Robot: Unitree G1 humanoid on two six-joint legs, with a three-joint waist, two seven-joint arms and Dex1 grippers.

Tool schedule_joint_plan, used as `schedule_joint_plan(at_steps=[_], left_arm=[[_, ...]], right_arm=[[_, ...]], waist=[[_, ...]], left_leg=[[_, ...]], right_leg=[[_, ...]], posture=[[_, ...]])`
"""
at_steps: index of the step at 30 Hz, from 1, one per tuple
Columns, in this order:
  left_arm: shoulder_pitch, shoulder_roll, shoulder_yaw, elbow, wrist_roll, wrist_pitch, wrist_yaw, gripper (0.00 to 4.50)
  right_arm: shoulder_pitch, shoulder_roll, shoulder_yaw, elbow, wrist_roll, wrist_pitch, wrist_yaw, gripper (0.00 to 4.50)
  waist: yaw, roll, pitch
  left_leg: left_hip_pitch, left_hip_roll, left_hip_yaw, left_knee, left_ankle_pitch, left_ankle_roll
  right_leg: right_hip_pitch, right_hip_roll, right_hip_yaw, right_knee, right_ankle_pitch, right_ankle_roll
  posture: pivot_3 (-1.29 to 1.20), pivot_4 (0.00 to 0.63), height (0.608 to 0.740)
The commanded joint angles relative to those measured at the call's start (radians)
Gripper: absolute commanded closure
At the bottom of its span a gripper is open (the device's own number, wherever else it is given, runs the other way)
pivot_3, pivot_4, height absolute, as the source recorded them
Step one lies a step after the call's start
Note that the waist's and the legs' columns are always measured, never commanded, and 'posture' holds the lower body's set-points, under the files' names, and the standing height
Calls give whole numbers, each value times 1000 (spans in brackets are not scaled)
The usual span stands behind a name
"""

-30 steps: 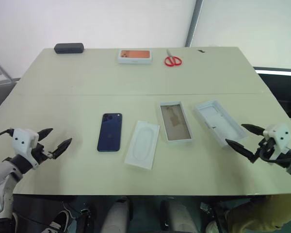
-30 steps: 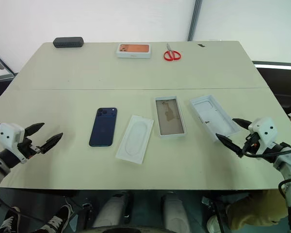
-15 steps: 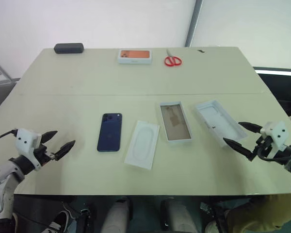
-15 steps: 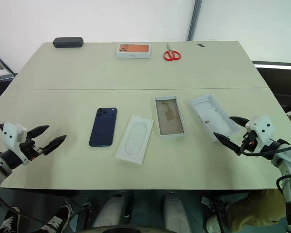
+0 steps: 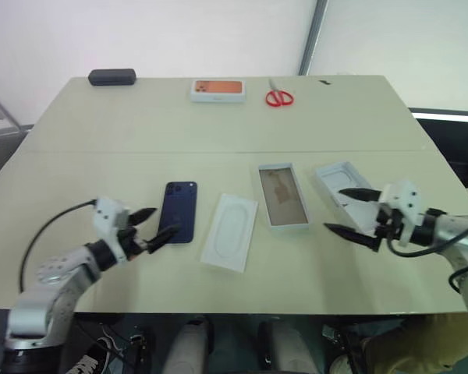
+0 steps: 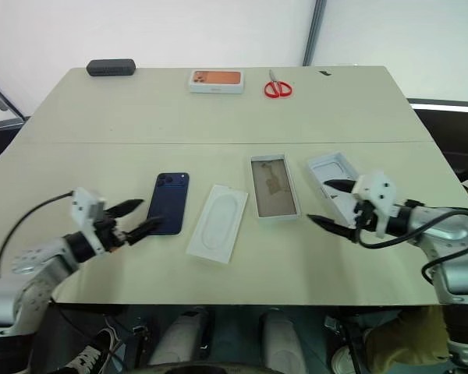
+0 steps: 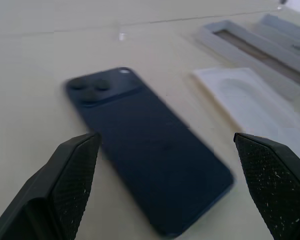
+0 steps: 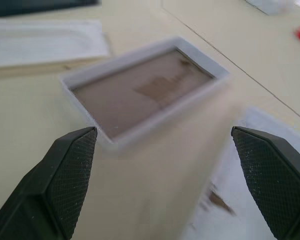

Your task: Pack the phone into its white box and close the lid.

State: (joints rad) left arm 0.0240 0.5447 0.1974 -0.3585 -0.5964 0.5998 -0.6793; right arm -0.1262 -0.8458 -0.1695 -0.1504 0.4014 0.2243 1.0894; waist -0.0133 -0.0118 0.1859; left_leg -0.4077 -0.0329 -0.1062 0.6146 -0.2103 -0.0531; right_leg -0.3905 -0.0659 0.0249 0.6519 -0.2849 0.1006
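Both pairs of black fingers stood wide apart and held nothing. On the robot's left, the left gripper (image 5: 150,226) hovered low over the table (image 5: 218,125), its fingertips just beside the near left edge of the phone (image 5: 178,212); from that wrist, the phone lay between the two spread fingers (image 7: 70,170). The phone rested flat, back up, dark navy, with its camera cluster at the far corner. No lettering on it could be made out.

Just to the right of the phone lay a flat white insert (image 5: 230,231) with an oval recess, angled slightly. Next came the white box (image 5: 282,195), open, its brownish floor showing a darker patch; any print there was too small to read. The lid (image 5: 339,189) lay inside-up at the box's right, close to it but apart.

At that side, the right gripper (image 5: 349,211) hung over the lid's near end, pointing toward the box.

Along the far edge sat a dark case (image 5: 111,77), a white box with an orange phone picture (image 5: 217,89) whose writing was illegible, and red-handled scissors (image 5: 278,97).
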Motion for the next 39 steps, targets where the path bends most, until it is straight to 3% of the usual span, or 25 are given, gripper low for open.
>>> schedule_joint_plan(at_steps=[1, 8, 22, 27, 36, 39], left_arm=[[-26, -18, -43, -71, -44, 92, 51, 11], [-77, -78, -52, -63, -142, 248, 126, 11], [-205, -172, -87, 21, -243, 471, 231, 11], [-314, -177, -127, 96, -228, 543, 253, 11], [-377, -227, -25, 183, -377, 726, 268, 11], [-369, -207, -68, 173, -352, 736, 252, 11]], right_arm=[[-75, -16, 46, -48, 18, 33, 39, 0], [-215, -8, 112, 33, -21, 9, 86, 0], [-255, 61, 165, 78, -66, -45, 68, 0], [-254, 134, 193, 52, -80, -33, 6, 0], [-242, 116, 179, 45, -90, -48, -13, 0], [-250, 121, 182, 47, -92, -51, -22, 0]], waist=[[-3, 0, 0], [3, 0, 0], [2, 0, 0], [-1, 0, 0], [0, 0, 0], [0, 0, 0]], left_leg=[[0, 0, 0, 0, 0, 0], [0, -1, 0, 0, 0, 0], [0, -3, 0, 1, 0, 0], [0, -4, 0, 1, 0, 0], [0, -4, -1, 1, 0, 0], [0, -4, -1, 1, 0, 0]], right_leg=[[0, 0, 0, 0, 0, 0], [0, 0, 0, 0, 0, 0], [1, 0, 0, 0, 0, 0], [1, 1, -1, 1, 0, 0], [1, 0, 0, 1, 0, 0], [1, 0, 0, 1, 0, 0]], posture=[[0, 150, 740], [0, 150, 740], [0, 150, 740], [0, 150, 740], [0, 150, 740], [0, 150, 740]])
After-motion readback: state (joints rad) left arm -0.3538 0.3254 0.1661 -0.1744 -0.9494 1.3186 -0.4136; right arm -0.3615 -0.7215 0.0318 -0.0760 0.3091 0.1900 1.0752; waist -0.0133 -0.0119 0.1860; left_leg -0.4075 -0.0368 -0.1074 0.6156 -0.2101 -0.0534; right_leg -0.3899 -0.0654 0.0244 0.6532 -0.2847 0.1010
